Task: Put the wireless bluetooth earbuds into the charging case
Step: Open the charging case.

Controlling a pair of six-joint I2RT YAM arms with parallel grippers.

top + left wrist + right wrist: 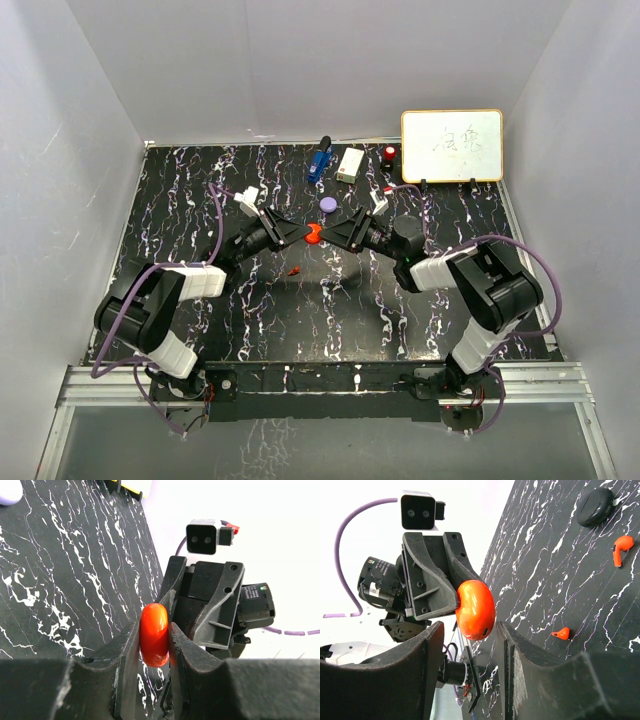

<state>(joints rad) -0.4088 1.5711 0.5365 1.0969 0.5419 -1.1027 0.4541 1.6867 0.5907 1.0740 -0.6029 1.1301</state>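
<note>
A glossy red round charging case (314,235) is held above the table's middle. My left gripper (303,234) is shut on it, the case pinched edge-on between the jaws in the left wrist view (154,635). My right gripper (331,234) faces it, open, its jaws standing on either side of the case (476,610) without closing on it. A red earbud (293,271) lies on the table below the grippers. The right wrist view shows two red earbuds lying on the table, one stemmed (622,547) and one small (561,633). No purple earbud shows.
A purple round case (328,204) lies behind the grippers. A black case (596,506) lies near the stemmed earbud. A blue gadget (319,162), a white box (350,164), a small red-topped item (389,153) and a whiteboard (452,145) stand at the back.
</note>
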